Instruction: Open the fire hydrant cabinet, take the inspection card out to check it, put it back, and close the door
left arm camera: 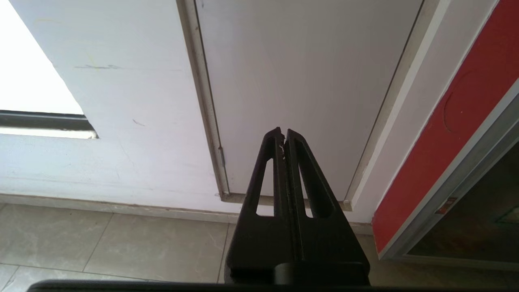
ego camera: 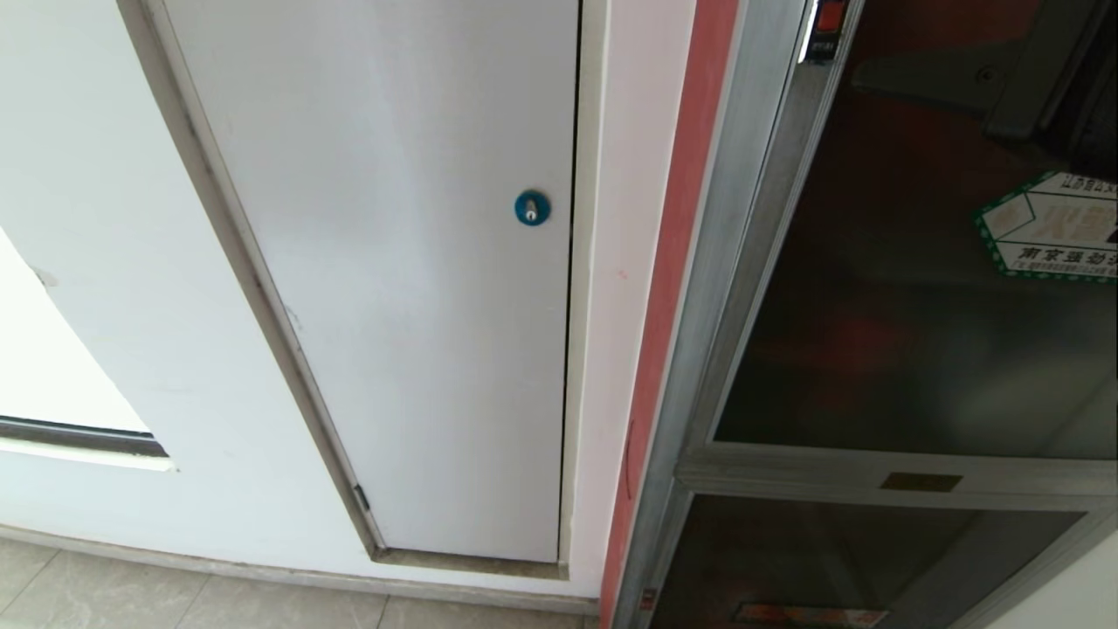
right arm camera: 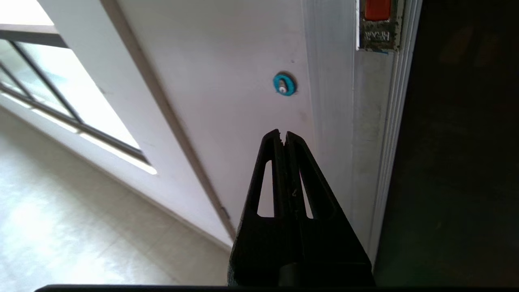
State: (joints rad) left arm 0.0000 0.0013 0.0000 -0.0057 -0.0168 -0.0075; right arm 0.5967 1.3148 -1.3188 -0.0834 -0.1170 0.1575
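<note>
The fire hydrant cabinet (ego camera: 699, 288) stands at the right, a silver metal frame against a red strip of wall. Its door (ego camera: 882, 306) of dark tinted glass is closed and carries a green-bordered hexagonal sticker (ego camera: 1052, 229). A small red latch (ego camera: 828, 22) sits at the top of the door's left frame (right arm camera: 375, 121). My right gripper (right arm camera: 283, 134) is shut and empty, raised in front of the wall just left of that frame, below the latch (right arm camera: 377, 22). My left gripper (left arm camera: 283, 132) is shut and empty, held low before the white panel. The inspection card is out of view.
A plain white panel door (ego camera: 393, 288) with a round blue lock (ego camera: 532, 208) fills the wall left of the cabinet. Further left is a low window sill (ego camera: 83, 437). Below the large glass door is a smaller dark glass panel (ego camera: 838, 568). Beige floor tiles (left arm camera: 101, 247) run along the wall.
</note>
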